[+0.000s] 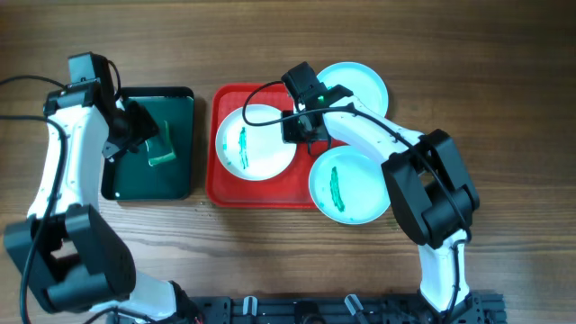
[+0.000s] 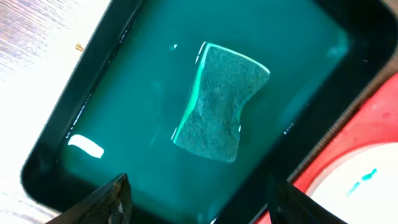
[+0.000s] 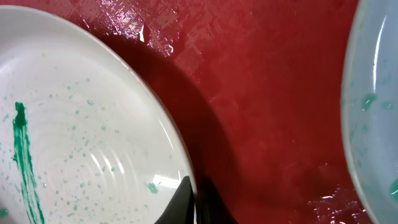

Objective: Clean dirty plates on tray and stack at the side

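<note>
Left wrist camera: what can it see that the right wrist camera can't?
Only the left wrist camera shows the sponge lying in the dark green tray, some wooden table, and the open left gripper. Only the right wrist camera shows the edge of a pale aqua plate and the right gripper pinching the rim of the white plate. Both show the red tray and the white plate with green smears.

Brown wood-grain table (image 1: 504,54) fills the whole background.

your overhead looks straight down; both wrist views peer down close, sharing red tray (image 3: 267,93) and white plate (image 3: 81,124).
</note>
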